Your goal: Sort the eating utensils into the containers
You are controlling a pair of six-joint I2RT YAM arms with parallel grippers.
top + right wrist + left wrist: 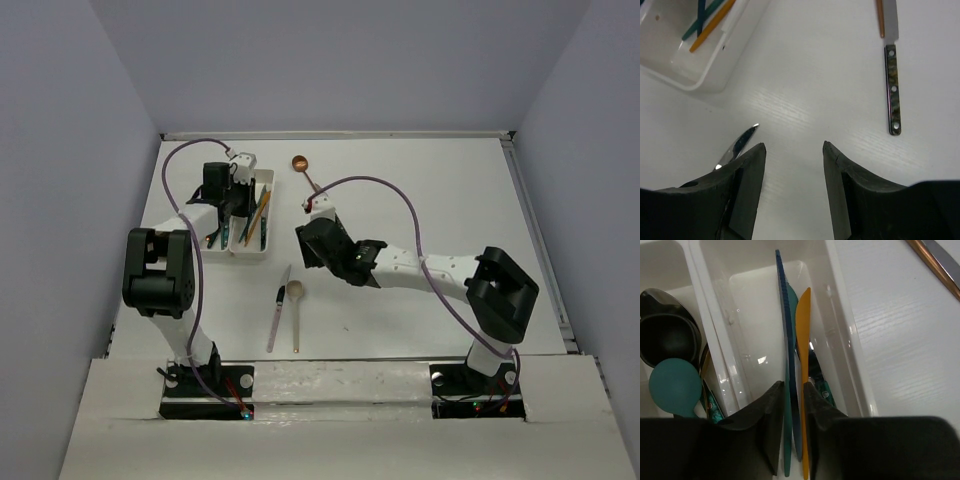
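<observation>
Blue knife [783, 315] inside left tool [794, 390], grip cannot be told | right tool [794, 150] apart over table [805, 75]

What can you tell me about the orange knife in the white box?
The orange knife is slim and flat, one colour all over, and looks like plastic. It tapers to a tip at its far end. It lies lengthwise inside the right-hand white tray, close against a dark blue knife on its left. Its near part shows between the left gripper's fingers. Whether the fingers touch it is unclear.
</observation>
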